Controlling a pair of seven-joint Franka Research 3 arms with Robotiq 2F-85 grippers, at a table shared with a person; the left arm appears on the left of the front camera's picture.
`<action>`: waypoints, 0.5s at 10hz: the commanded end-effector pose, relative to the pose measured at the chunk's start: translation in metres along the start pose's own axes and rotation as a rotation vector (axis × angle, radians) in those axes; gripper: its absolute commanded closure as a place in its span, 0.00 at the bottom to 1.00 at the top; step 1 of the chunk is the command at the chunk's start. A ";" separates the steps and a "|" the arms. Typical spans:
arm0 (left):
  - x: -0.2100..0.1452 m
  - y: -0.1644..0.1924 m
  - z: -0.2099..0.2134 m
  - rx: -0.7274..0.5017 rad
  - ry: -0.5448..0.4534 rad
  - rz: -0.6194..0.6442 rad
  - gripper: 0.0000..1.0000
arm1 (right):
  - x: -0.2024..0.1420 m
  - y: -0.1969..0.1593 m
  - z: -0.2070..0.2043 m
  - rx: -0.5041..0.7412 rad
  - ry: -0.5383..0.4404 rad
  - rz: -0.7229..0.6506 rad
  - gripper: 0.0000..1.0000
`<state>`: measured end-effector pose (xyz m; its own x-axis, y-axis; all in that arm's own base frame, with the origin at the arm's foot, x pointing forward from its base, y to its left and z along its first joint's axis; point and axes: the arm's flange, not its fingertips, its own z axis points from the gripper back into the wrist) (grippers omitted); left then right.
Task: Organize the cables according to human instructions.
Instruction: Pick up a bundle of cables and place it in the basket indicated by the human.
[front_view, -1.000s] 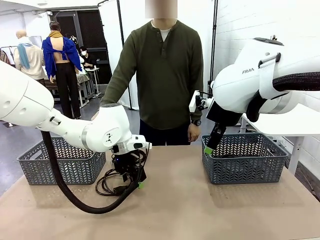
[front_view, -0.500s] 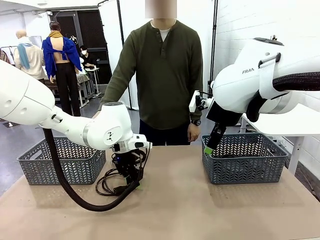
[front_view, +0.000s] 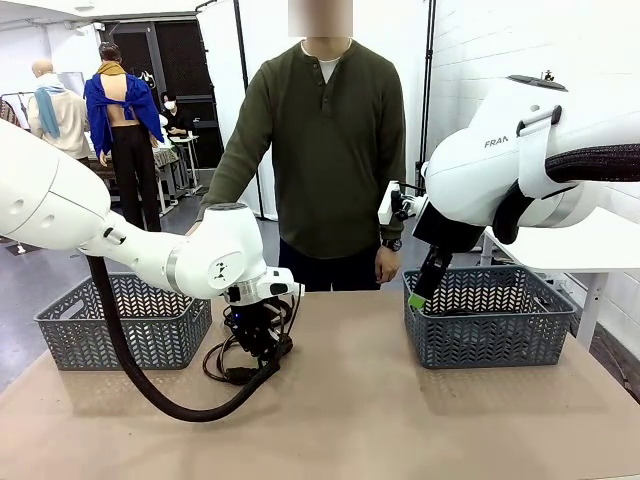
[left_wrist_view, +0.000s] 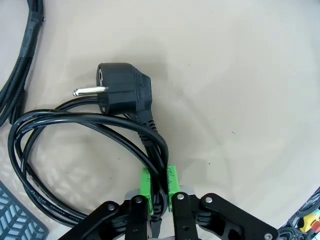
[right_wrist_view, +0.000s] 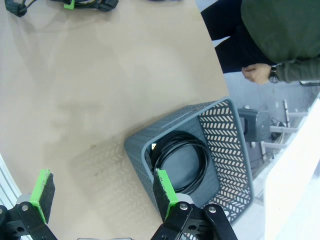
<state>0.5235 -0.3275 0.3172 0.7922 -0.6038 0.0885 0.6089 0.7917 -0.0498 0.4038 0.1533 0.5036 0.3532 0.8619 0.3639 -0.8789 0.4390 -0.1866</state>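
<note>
Left end effector (left_wrist_view: 159, 180) pinching a cable (left_wrist_view: 60, 120) on the desk (left_wrist_view: 240, 90).
The green pads (left_wrist_view: 145, 182) are squeezed tight on a few strands of the black cable, close to its big plug (left_wrist_view: 122, 92), and the rest of the loop lies flat on the desk beside the left basket (front_view: 120, 340). To do this well, I think it should lift slowly and straight up, so no strand slips out and the plug does not swing, then check with the person (front_view: 320, 150) which basket to use. The right end effector (right_wrist_view: 102, 192) is wide open, holding nothing, above the right basket (right_wrist_view: 137, 155), where a coiled cable (right_wrist_view: 180, 150) lies.
</note>
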 end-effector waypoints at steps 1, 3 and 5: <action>0.005 -0.003 0.001 0.037 0.025 0.018 1.00 | -0.001 0.001 -0.001 -0.005 0.007 -0.001 0.00; 0.001 -0.014 0.013 0.065 0.047 0.033 1.00 | -0.001 0.001 -0.001 -0.005 0.007 -0.001 0.00; -0.004 -0.026 0.036 0.093 0.062 0.016 1.00 | -0.001 0.001 -0.001 -0.005 0.007 -0.001 0.00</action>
<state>0.5088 -0.3390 0.3366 0.7987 -0.6005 0.0388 0.6012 0.7991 -0.0078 0.4038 0.1533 0.5035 0.3532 0.8619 0.3638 -0.8789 0.4390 -0.1865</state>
